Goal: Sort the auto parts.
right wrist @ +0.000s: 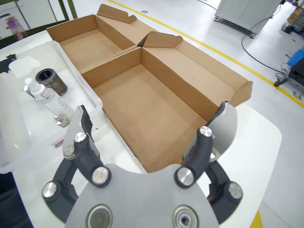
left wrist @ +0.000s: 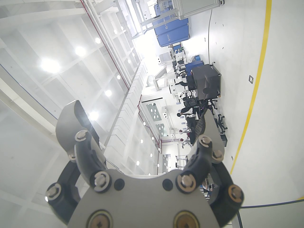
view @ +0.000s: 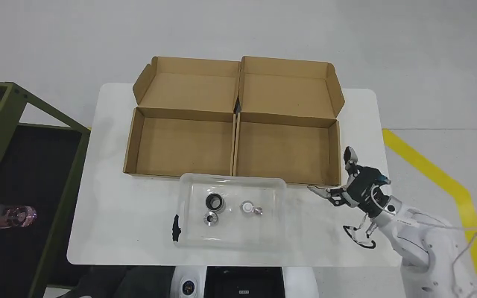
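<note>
A clear plastic tray [view: 195, 181] at the table's front holds a dark metal sleeve [view: 216, 201], a small metal part [view: 212, 218] and a little white bottle [view: 250, 209]. The sleeve [right wrist: 51, 80] and the bottle [right wrist: 51, 100] also appear in the right wrist view. Behind the tray stand two open, empty cardboard boxes, left [view: 182, 145] and right [view: 287, 151]. My right gripper [view: 333, 173] hangs open at the right box's front right corner, just right of the tray, holding nothing [right wrist: 153, 112]. My left gripper [left wrist: 140, 112] is open and empty, pointing up at the hall ceiling.
A small black item [view: 176, 227] lies at the tray's front left corner. A green metal rack [view: 30, 119] stands left of the table. The white table [view: 104, 186] has bare room left of the boxes and along its right edge.
</note>
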Controlling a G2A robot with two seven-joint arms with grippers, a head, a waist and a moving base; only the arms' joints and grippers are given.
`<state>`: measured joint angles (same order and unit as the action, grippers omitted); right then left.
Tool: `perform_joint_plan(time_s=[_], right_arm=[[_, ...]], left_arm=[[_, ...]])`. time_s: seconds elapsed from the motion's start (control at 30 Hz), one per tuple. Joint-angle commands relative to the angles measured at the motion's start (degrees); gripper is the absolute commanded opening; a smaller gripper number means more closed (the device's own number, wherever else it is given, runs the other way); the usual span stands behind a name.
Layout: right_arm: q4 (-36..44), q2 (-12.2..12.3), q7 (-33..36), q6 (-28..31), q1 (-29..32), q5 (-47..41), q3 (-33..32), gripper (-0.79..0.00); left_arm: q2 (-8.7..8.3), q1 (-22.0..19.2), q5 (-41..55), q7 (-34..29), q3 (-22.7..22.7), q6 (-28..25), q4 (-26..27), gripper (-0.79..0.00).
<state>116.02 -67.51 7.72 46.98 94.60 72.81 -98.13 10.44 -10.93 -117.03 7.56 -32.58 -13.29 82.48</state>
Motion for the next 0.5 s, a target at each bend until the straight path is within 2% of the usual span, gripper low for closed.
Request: perform_joint_plan(time_s=[0.0, 0.47], right_arm=[[0.4, 0.2, 1.3, 1.5, -1.2, -0.4, 1.6, 0.0], [2.5, 0.8, 9.3, 6.6, -5.6, -2.7, 12.7, 0.0]], left_arm=[[0.0, 0.0, 0.0, 0.0, 0.0, 0.0, 0.0, 0.0], [0.0, 0.0, 0.0, 0.0, 0.0, 0.0, 0.0, 0.0]])
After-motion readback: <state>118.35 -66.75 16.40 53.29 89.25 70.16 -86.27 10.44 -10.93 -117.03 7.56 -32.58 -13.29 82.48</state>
